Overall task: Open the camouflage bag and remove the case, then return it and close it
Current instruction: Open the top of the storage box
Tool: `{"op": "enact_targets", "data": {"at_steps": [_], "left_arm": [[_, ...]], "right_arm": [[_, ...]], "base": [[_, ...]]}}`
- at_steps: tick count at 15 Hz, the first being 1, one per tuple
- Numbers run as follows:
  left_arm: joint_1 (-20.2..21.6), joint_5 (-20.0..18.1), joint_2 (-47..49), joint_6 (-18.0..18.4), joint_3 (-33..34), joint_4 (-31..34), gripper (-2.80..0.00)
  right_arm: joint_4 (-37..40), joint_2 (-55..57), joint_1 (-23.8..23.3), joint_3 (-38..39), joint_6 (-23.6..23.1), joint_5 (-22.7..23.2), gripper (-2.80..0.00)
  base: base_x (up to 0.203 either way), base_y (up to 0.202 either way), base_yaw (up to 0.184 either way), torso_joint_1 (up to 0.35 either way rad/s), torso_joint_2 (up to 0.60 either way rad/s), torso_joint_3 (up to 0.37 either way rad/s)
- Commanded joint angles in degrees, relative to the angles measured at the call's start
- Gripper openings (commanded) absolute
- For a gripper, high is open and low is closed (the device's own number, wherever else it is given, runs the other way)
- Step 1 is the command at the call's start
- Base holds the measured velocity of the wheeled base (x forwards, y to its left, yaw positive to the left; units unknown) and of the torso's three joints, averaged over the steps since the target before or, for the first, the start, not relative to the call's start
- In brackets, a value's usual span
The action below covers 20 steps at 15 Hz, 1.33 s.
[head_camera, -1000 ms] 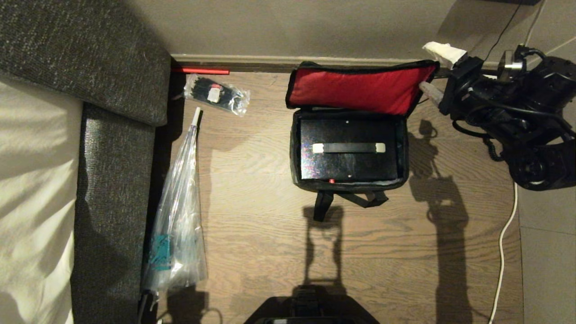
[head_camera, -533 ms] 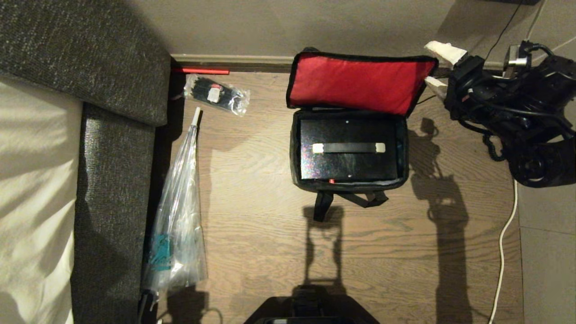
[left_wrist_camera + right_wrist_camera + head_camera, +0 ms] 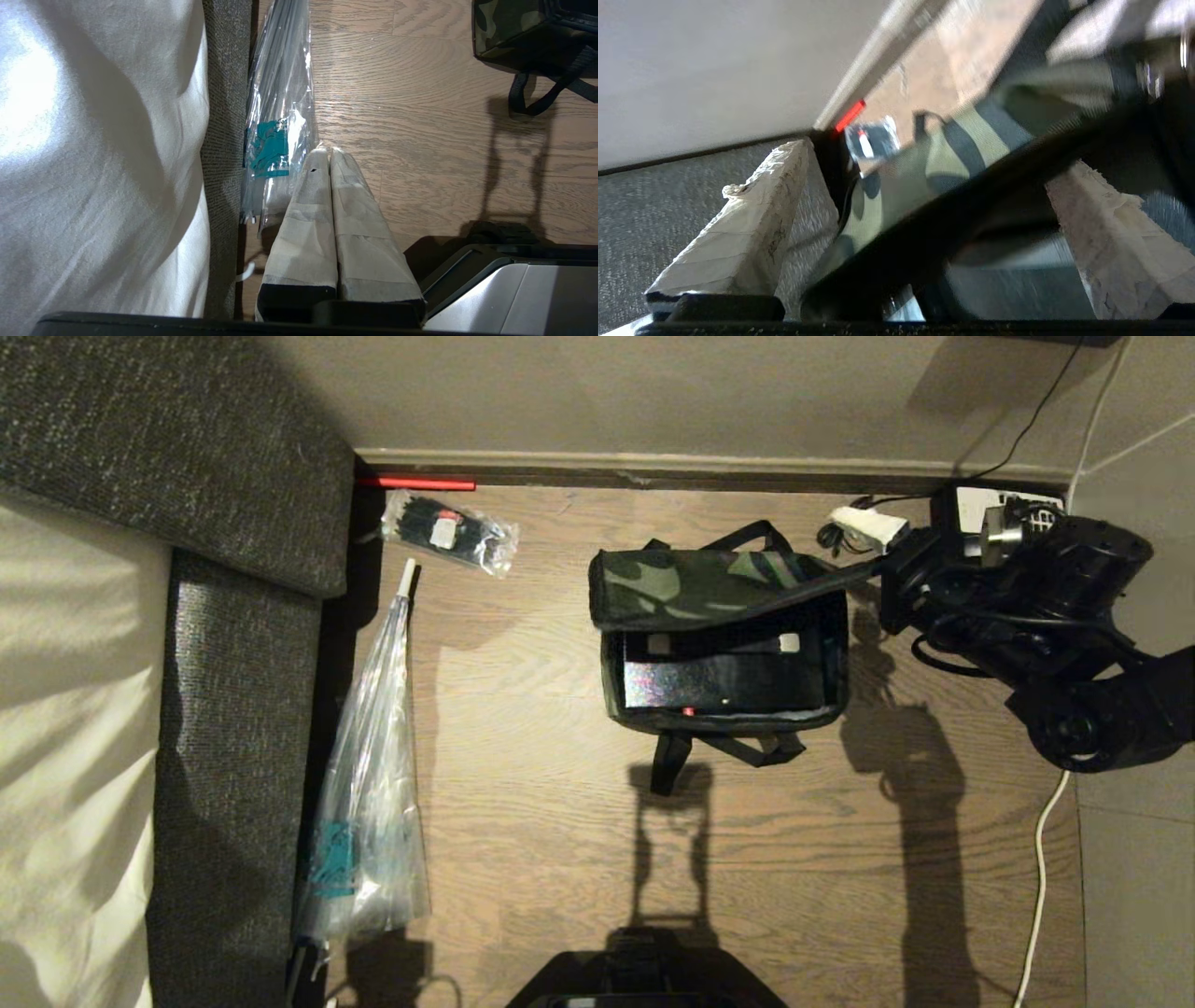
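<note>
Right gripper (image 3: 864,546) spread wide for me around the lid's right corner (black trim between its fingers), camouflage bag (image 3: 724,635) near the floor's (image 3: 560,756) far edge, lid half over the case (image 3: 724,681) inside, left gripper (image 3: 329,158) pressed together, parked.

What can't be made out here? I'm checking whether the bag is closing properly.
- Case: far half hidden under the bag flap, head view.
- Flap edge against right gripper: blurred, right wrist view; contact unclear.
- Zip: not discernible anywhere.
- Bag: cut off by the frame edge, left wrist view.
</note>
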Motion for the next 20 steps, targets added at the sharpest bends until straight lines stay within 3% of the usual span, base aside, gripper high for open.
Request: {"op": "enact_targets", "data": {"at_steps": [1,15,20], "left_arm": [[0.0,0.0,0.0,0.0,0.0,0.0,-2.8],[0.0,0.0,0.0,0.0,0.0,0.0,-2.8],[0.0,0.0,0.0,0.0,0.1,0.0,-2.8]], "right_arm": [[-0.3,1.7,0.6,0.0,1.1,-0.2,0.0],[-1.2,4.5,0.2,-10.7,1.9,-3.4,0.0],[-0.5,4.6,-2.3,-15.1,1.9,-3.4,0.0]], "base": [[0.0,0.0,0.0,0.0,0.0,0.0],[0.0,0.0,0.0,0.0,0.0,0.0],[0.0,0.0,0.0,0.0,0.0,0.0]]}}
